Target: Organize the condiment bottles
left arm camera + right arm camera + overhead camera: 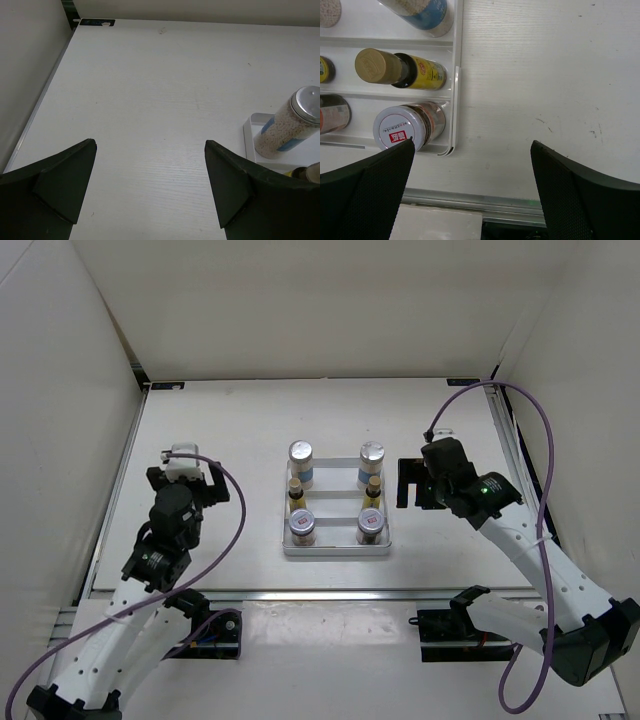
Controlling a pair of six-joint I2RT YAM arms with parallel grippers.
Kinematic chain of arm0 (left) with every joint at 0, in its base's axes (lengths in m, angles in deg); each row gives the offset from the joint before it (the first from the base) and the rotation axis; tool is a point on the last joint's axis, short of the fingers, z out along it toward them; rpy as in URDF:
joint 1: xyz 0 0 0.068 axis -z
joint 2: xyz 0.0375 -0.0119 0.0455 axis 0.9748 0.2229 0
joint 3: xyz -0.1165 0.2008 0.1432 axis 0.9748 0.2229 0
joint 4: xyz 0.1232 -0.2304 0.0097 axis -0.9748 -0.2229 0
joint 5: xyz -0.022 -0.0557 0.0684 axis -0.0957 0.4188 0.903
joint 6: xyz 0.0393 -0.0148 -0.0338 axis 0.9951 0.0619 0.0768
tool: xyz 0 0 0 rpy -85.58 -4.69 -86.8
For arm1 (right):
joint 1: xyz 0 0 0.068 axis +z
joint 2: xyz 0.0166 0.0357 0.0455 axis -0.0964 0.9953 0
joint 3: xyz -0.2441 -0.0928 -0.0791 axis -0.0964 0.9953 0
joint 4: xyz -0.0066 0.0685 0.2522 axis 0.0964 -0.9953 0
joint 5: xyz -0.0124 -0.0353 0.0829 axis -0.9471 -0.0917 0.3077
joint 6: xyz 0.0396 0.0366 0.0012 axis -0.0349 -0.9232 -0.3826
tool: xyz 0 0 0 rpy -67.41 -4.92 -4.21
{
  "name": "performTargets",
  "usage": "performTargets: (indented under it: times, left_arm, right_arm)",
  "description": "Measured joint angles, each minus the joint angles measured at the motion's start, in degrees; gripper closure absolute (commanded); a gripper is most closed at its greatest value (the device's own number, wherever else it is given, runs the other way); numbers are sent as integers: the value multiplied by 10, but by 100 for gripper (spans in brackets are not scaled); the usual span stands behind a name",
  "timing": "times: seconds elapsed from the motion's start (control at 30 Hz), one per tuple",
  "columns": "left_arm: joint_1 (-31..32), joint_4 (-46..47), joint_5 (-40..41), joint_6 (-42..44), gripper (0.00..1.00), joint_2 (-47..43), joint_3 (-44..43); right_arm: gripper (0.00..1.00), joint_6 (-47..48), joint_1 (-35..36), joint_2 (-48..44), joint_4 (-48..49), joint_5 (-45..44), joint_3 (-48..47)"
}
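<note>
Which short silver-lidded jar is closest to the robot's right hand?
The short silver-lidded jar in the white tray's near right corner, next to the right hand. Its twin sits in the near left corner.

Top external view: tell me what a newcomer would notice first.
The white tray sits dead centre, holding all six condiment bottles in neat pairs: tall bottles at the far end, tiny yellow ones in the middle, silver-lidded jars nearest. The left end effector and right end effector flank it, open and empty, with purple cables looping off each arm.
</note>
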Motion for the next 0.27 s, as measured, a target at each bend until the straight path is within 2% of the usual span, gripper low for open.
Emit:
performTargets:
  times: [0.27]
  left_arm:
    - [0, 24, -2, 8, 0, -11, 17]
  right_arm:
    - [0, 0, 0, 0, 0, -5, 0]
